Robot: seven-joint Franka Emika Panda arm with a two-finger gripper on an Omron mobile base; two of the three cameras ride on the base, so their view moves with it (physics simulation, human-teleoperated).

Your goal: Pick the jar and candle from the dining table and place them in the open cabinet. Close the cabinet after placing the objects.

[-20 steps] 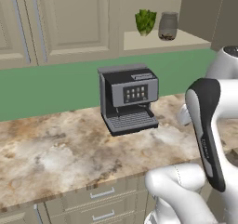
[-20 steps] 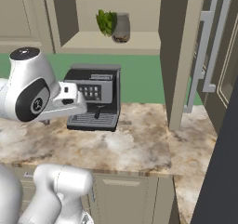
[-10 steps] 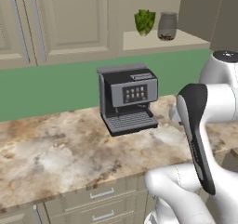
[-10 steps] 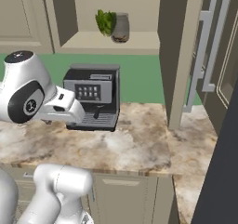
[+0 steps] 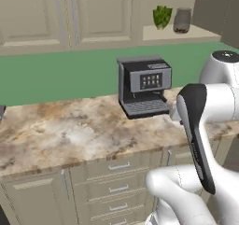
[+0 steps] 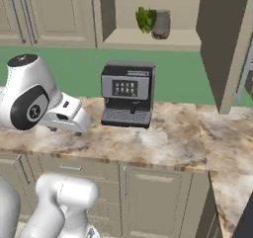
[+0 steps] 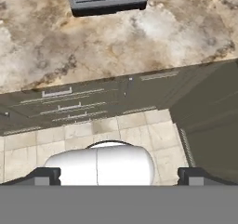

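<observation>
My pincer point(image 7: 119, 175): jaws wide apart, empty, above the counter's point(image 5: 70, 130) edge and tiled floor point(image 7: 139, 130) | jar point(image 5: 182, 20): on open cabinet point(image 5: 186, 31) shelf beside plant point(image 5: 162, 16) | coffee machine point(image 5: 144, 86): on counter.

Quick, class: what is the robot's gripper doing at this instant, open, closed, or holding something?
Gripper: open, jaws spread wide, holding nothing; it looks down past the counter edge at the floor.
</observation>
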